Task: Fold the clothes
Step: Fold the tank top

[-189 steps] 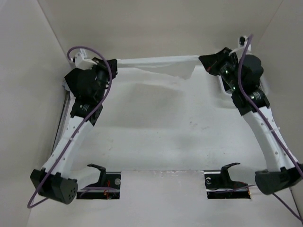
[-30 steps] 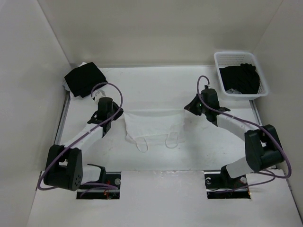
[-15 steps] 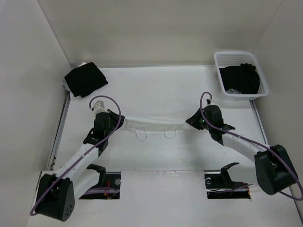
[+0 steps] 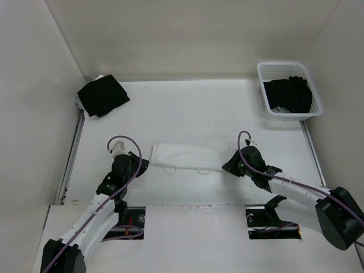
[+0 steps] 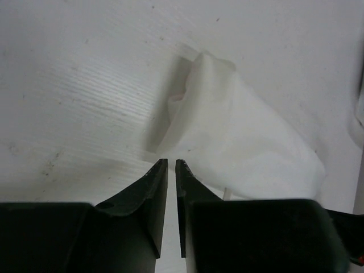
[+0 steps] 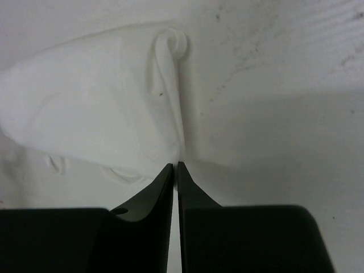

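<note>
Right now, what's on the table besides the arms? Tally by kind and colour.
white top: 1
white basket: 1
black garment piles: 2 (folded stack far left, heap inside the white basket)
total: 4

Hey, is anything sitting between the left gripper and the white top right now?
Nothing visible does. The left gripper sits right at the edge of the white top, fingertips aimed at it, and no other object lies between them.
</note>
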`<state>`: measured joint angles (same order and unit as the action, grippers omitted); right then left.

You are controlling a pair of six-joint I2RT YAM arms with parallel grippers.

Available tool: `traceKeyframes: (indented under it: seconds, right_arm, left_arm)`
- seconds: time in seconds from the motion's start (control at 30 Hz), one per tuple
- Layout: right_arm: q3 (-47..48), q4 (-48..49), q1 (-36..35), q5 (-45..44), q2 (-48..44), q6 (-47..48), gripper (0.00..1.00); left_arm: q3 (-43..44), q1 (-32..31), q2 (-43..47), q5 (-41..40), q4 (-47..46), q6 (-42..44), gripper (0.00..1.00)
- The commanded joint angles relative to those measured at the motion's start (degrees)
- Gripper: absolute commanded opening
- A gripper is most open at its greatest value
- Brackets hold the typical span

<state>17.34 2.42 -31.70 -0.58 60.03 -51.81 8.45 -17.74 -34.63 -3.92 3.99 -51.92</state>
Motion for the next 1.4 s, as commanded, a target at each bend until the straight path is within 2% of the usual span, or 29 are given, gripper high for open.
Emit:
traceKeyframes:
  seconds: [0.0,0.1,0.2,0.3,0.47,0.57,0.7,0.97,1.07,1.13,1.2,1.37]
  right_arm:
    - [0.32,-1.97,-2.52,-2.23,0.26,-2.15,0.16]
    - [0.94,-3.9,-3.23,-4.6,-1.92,-1.98,0.36]
    - [1.72,-3.21,-2.1,-5.22,-3.6,-0.67,0.5]
    - [3.31,-0.93,1.07,-3.56,-0.8,1.45,0.55]
    - [4.89,3.11,2.57,0.05,5.52,2.15,0.55]
    - [5.07,5.14,2.83,1.36,8.87,1.8,0.53]
    - [4.54,9.18,2.92,3.83,12.56,0.31,0.47]
    - [4.28,12.26,2.92,4.1,17.22,-1.45,0.35]
    - [4.28,12.96,3.36,3.66,17.49,-1.89,0.2]
    - [3.14,14.01,3.54,2.78,15.66,-2.59,0.11]
    - [1.74,12.97,3.45,0.76,10.92,-3.03,0.08]
    - [0.58,-3.6,3.36,-4.95,-7.26,-1.63,0.06]
  left_arm:
    - [0.25,-0.15,0.62,-0.56,2.33,-1.78,0.12]
    - [2.01,0.55,1.58,-1.78,6.46,-2.39,0.21]
    - [4.02,0.3,4.83,-3.72,7.53,-2.48,0.22]
    - [7.54,-3.03,2.31,-4.6,4.29,-2.57,0.21]
    - [11.59,-13.05,-12.18,-7.23,-8.71,-2.57,0.23]
    - [12.91,-14.56,-22.29,-7.77,-17.06,-2.13,0.23]
    - [12.04,-11.06,-31.62,-7.51,-25.59,-2.04,0.23]
    - [9.48,-4.11,-36.99,-6.27,-33.16,-2.57,0.23]
    - [9.31,-2.44,-39.01,-4.96,-33.61,-2.92,0.23]
    - [8.78,-1.12,-39.28,-3.47,-33.78,-3.1,0.23]
    - [8.08,-0.06,-37.28,-1.71,-33.52,-3.1,0.23]
    - [7.02,-2.69,-28.75,-1.35,-28.53,-2.22,0.23]
